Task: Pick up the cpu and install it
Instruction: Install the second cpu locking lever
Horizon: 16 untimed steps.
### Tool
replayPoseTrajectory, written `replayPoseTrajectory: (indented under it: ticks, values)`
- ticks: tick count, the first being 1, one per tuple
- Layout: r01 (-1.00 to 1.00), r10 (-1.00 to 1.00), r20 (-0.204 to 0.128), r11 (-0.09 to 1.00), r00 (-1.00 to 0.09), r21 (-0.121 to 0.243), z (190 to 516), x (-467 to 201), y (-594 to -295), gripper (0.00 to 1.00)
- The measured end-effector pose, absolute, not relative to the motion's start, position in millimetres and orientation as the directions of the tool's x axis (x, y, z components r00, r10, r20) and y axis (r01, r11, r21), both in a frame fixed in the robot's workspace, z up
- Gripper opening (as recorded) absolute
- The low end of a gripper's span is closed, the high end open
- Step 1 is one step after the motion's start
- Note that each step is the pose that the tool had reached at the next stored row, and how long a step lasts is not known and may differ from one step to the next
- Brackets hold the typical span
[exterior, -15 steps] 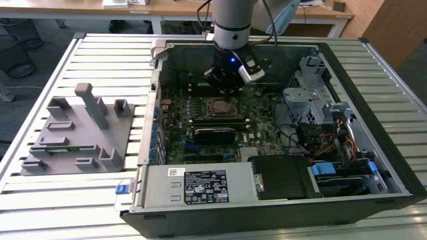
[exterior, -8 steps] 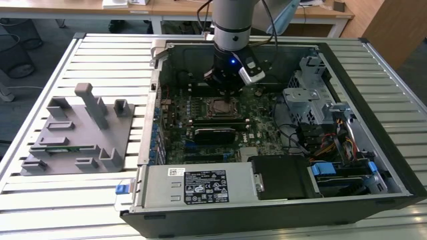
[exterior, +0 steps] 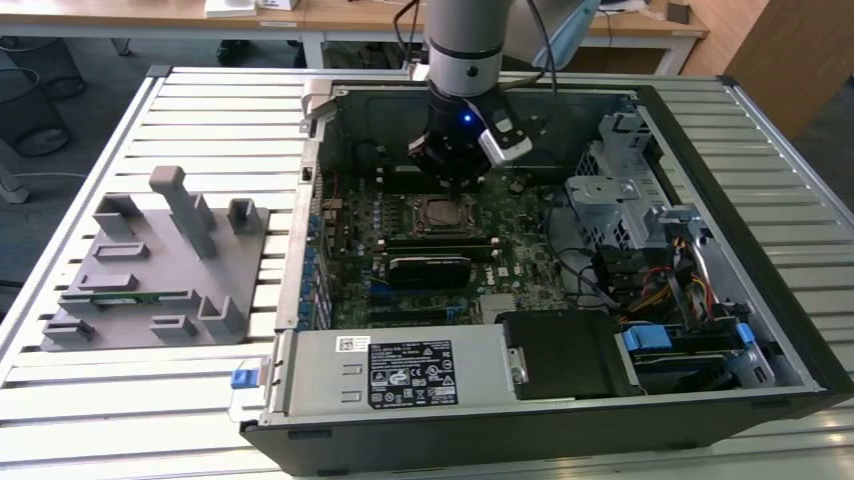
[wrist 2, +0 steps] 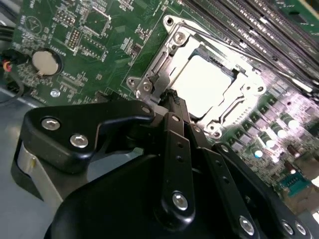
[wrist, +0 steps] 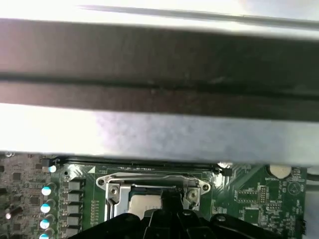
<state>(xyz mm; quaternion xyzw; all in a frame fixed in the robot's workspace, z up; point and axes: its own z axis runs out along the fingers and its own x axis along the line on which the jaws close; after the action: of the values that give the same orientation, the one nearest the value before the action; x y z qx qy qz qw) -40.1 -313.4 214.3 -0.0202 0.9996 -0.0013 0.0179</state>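
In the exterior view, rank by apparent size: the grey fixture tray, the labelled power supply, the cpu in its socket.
1. Grey fixture tray and power supply: look about alike, so unranked.
2. cpu: clearly smallest.

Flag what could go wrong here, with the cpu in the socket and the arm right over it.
1. The cpu lies in the socket frame, and the pincer hangs at the frame's edge; any sideways drift could knock the chip askew.
2. In the exterior view the pincer sits deep in the case, near the rear wall; a careless lift could clip it.
3. Memory slots flank the socket closely, leaving little margin.
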Motion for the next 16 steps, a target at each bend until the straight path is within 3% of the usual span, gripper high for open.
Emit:
replayPoseTrajectory:
  ticks: [16]
  values:
    - [-0.04, -0.041, -0.03, 0.999, -0.999, -0.003, 225, -40, -324, 0.11]
